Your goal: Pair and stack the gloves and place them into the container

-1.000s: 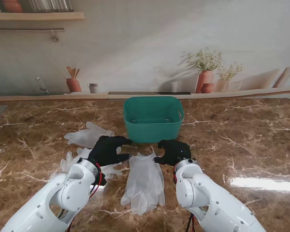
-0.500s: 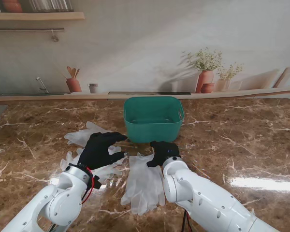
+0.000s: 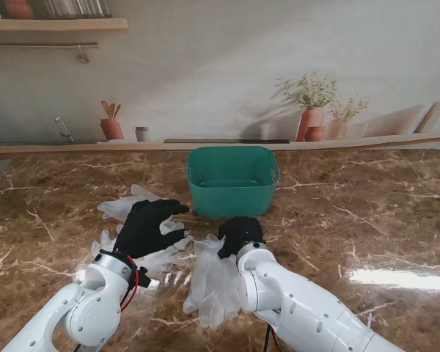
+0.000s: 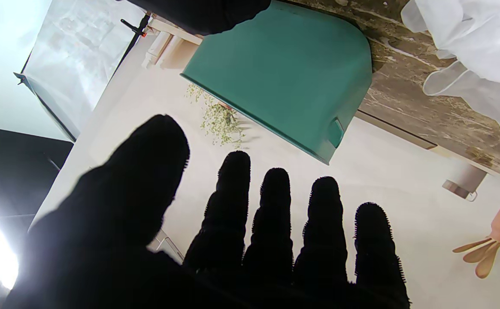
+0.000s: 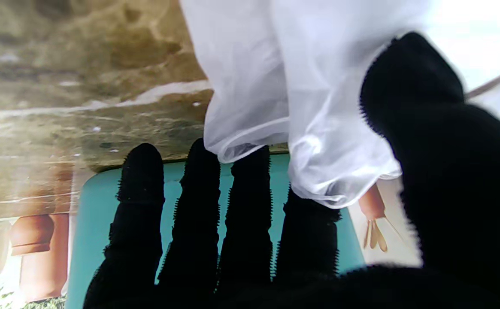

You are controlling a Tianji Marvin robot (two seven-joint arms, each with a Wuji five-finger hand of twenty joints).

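The gloves you are after are thin, translucent white disposables, and they will handle like film: almost weightless, limp, likely to cling to one another and slide on the polished marble. One stacked-looking glove pile (image 3: 214, 282) lies flat in the middle of the table nearest to you, fingers toward you and cuffs pointing at the green container (image 3: 232, 180), which stands farther from you and is close to it. Two more loose gloves (image 3: 132, 207) lie to the left, partly under your left arm. Your right hand (image 3: 240, 235) sits over the cuff end of the middle pile; in its wrist view the fingers (image 5: 250, 214) are straight and spread, with glove material draped right before them, but you cannot tell from these pictures whether anything is actually pinched, so treat it as holding nothing. Your left hand (image 3: 148, 227) hovers over the left-hand gloves, flat and splayed, with nothing in it, as its wrist view confirms. For a hold, you would probably do best pinching through both layers near the cuff or palm, where the material is widest, rather than at the floppy finger tips; press down first so the sheet does not skate away.
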